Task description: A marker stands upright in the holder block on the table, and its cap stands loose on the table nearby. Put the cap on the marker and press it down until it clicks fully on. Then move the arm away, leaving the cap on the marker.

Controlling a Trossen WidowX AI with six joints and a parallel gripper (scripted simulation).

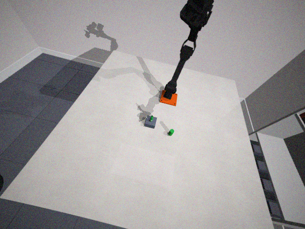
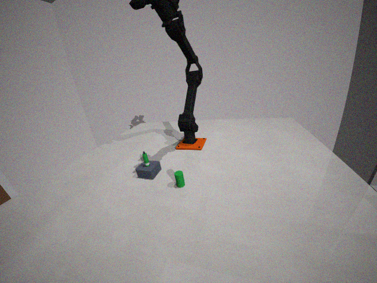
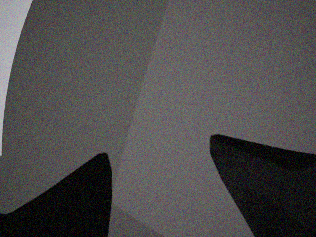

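I see the jaws partly open, gripping nothing; cap (image 2: 179, 178) stands lower center on the tabletop (image 2: 243, 198), beside the marker (image 2: 145, 158).

green marker (image 2: 145, 158) upright in grey holder block (image 2: 148, 170); green cap (image 2: 179, 179) standing nearby, apart.

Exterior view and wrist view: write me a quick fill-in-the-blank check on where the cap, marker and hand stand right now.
1. The green cap stands upright on the ____, apart from the marker.
2. The marker stands in the grey holder ____.
3. In the wrist view, the hand has ____ between its fingers.
4. The arm rises from an ____ base plate.

Missing words: table; block; nothing; orange
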